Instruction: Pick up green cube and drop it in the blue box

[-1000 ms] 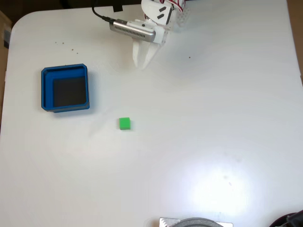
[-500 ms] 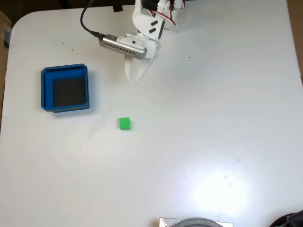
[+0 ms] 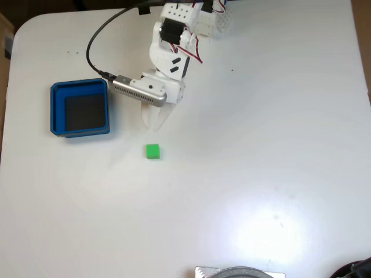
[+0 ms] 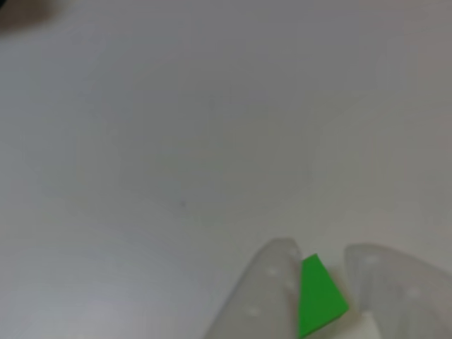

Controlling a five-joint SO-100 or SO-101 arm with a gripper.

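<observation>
Hand point(image 3: 154, 124) sits just above the green cube point(image 3: 152, 152) in the fixed view; cube lies straight ahead. Fingers slightly parted, grasping nothing; blue box point(image 3: 55, 110) off left.

The arm point(image 3: 174, 46) is built of white plastic segments with black servo blocks set into them, and thin red wires run along its upper part. A silver, ribbed, bar-shaped camera point(image 3: 139, 91) sits crosswise at the wrist, with a black cable point(image 3: 95, 43) looping from it. The gripper point(image 3: 153, 125) has 2 pale, translucent white fingers point(image 4: 265, 296) tapering to blunt tips.
</observation>
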